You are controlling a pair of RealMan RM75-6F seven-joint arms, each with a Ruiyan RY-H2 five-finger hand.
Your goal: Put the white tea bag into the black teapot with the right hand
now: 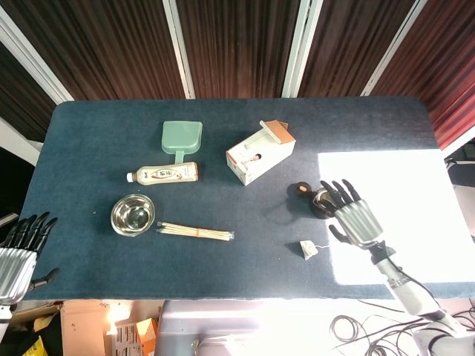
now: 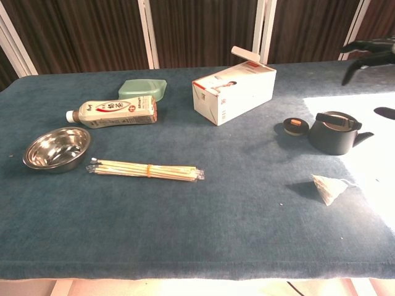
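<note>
Nearest the robot, the left hand [image 1: 16,256] is hanging off the table's [image 1: 245,252] near left corner, fingers spread and holding nothing, while the right hand [image 1: 355,217] is hovering over the sunlit patch at the right, palm down, fingers splayed wide and empty; in the chest view only its dark fingertips [image 2: 369,48] are showing at the upper right edge. The tea bag [image 2: 329,187] is lying on the cloth near the front right, just at the edge of the sunlight, apart from the hand and short of the teapot [image 2: 336,132]. The teapot is standing upright beyond the bag, its mouth open, with its lid [image 2: 294,126] lying on the table just beside it to the left. On the left side, a bundle of sticks [image 2: 147,170] is lying flat beside a steel bowl [image 2: 57,148]. Farther back, a bottle [image 2: 114,113] is lying on its side, with a green scoop [image 2: 143,89] behind it. A white carton [image 2: 233,92] with its flap raised is sitting near the middle of the table, toward the back
</note>
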